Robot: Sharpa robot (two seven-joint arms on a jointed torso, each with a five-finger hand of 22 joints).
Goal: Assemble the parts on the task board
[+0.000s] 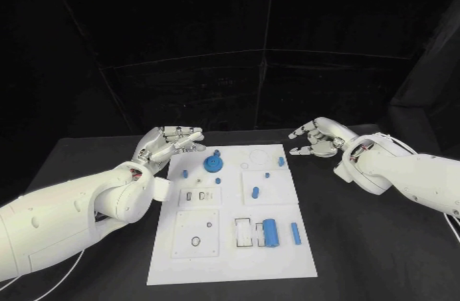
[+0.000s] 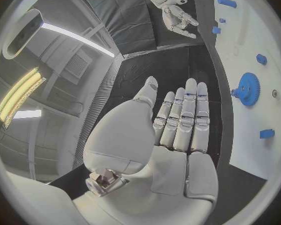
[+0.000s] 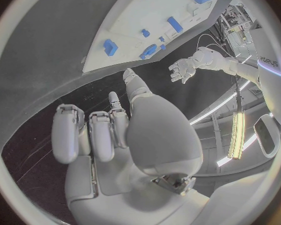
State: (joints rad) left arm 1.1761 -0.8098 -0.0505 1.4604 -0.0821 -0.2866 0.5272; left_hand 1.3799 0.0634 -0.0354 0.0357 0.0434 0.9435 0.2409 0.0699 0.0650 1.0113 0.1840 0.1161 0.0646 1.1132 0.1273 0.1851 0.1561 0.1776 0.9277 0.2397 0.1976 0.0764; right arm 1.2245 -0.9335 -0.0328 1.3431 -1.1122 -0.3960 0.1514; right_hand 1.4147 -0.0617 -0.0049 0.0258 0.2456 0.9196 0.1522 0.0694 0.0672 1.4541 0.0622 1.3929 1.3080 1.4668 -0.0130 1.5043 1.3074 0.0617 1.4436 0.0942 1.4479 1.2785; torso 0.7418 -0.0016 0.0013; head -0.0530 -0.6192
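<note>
**benchrat:** Where are you at with the board run?

**me:** Nothing picked up yet. The task board [image 1: 230,248] lies flat in the middle of the black worktop [image 1: 86,161]. My left robot hand [image 1: 171,141] hangs just off the board's far left corner, fingers straight and side by side, empty. My right robot hand [image 1: 316,139] is off the far right corner, fingers loosely curled and apart, also empty.

**benchrat:** What do the parts look like for grabbing?

**me:** I'd guess small stiff plastic, very light, probably a bit slick, so a fingertip pinch, not a full wrap. The blue gear [image 1: 213,163] sits near the far left of the board; I'd take it across its toothed rim. The blue cylinder [image 1: 271,232] lies by the near right slots and could roll, so pinch it across the middle.

**benchrat:** Count?

**me:** From the head view: one gear, one big cylinder, and about six small blue pegs and blocks, like the one at the right edge [image 1: 295,234] and one mid-board [image 1: 255,193]. The tiniest ones are hard to make out, so call it roughly eight.
</note>
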